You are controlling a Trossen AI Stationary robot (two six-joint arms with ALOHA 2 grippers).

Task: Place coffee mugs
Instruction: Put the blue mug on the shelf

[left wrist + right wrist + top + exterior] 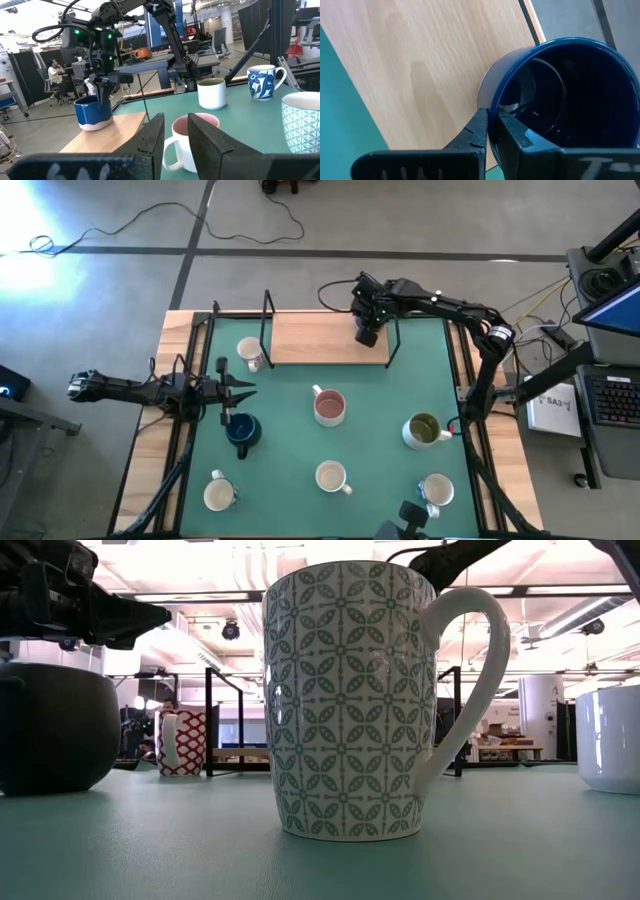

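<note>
Down at the near edge of the green surface (380,420), three pale mugs wait in a row: a cream mug (220,495) on the left, a patterned white mug (331,476) in the middle, looming large in the low view, and a blue-flowered mug (436,491) on the right. None of them is being handled.

One row back, a dark blue mug (243,430) sits just beside the left pincer (243,402), which hovers low with its jaws partly apart and nothing between them. Near the middle stands the pink-lined mug (329,408), and over to the right the olive-lined mug (424,430).

Farther off, a red-patterned mug (251,354) stands on the green beside the wooden board's (315,340) left end.

And at the far right end of that board, here is the action: the right pincer (491,131) is clamped tight on the rim of the second dark blue mug (560,100), one finger inside, one outside. From the left wrist view the mug's base looks down on the wood.

So by this reckoning, one mug is being delivered to the board but not let go, and seven are left on the green.
</note>
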